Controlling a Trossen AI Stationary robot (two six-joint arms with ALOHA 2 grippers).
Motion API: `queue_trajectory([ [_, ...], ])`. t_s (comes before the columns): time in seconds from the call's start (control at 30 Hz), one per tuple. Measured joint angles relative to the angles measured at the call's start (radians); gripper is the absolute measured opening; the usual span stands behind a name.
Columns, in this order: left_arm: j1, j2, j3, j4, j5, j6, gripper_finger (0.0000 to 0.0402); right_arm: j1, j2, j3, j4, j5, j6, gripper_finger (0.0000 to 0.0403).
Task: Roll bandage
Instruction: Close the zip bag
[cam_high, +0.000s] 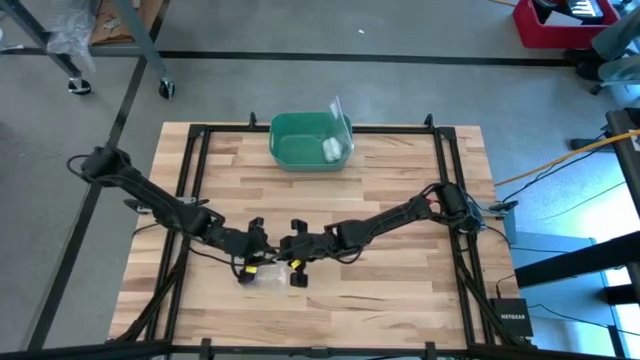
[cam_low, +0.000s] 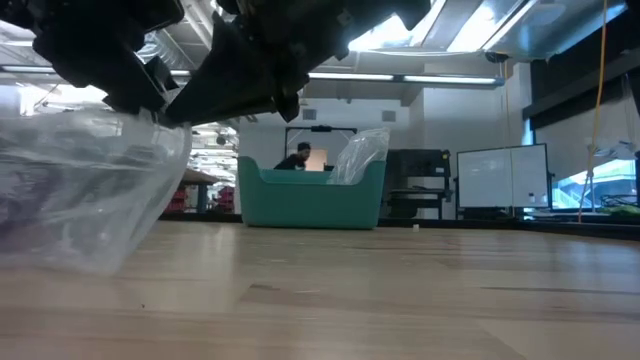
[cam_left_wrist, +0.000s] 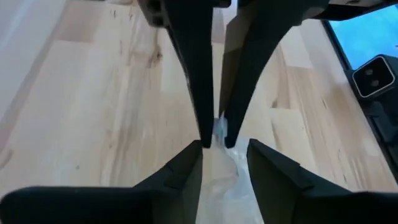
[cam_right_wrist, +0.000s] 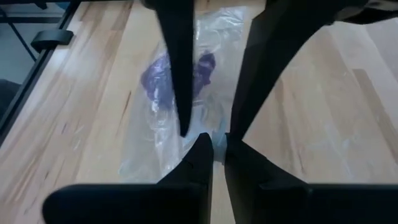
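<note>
The purple bandage (cam_right_wrist: 158, 78) lies crumpled inside a clear plastic bag (cam_high: 268, 280) near the middle of the table's near edge. The bag also shows in the low view (cam_low: 90, 200), with its bottom on the table. My two grippers meet tip to tip over the bag's edge. My right gripper (cam_right_wrist: 217, 146) is shut on the bag's plastic. My left gripper (cam_left_wrist: 225, 155) is open, its fingers on either side of the same bunched plastic. I cannot tell whether the left gripper touches the plastic. My right gripper pinches a bunched bit of the bag's clear plastic (cam_right_wrist: 219, 132) between its two fingertips. Whether it holds one layer or several cannot be told. The fingers slant down from the table's right. The bag's body, with the bandage in it, lies beyond the fingers on the table.
A green bin (cam_high: 290, 160) stands at the middle of the far edge, with a small white roll (cam_high: 331, 150) and a clear sheet in it. Black frame rails run along the table's sides. Bare wood lies to the left and right of the arms.
</note>
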Motion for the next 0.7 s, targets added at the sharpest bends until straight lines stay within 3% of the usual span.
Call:
queue_trajectory([
  [0.3,0.02,0.005,-0.002,0.02,-0.01,0.084,0.0008,0.0,0.0,0.0,-0.005,-0.009,0.0,0.0033],
  [0.7,0.013,-0.035,-0.005,0.018,-0.076,0.135,0.0,0.006,0.018,0.004,0.014,-0.031,0.0,0.0033],
])
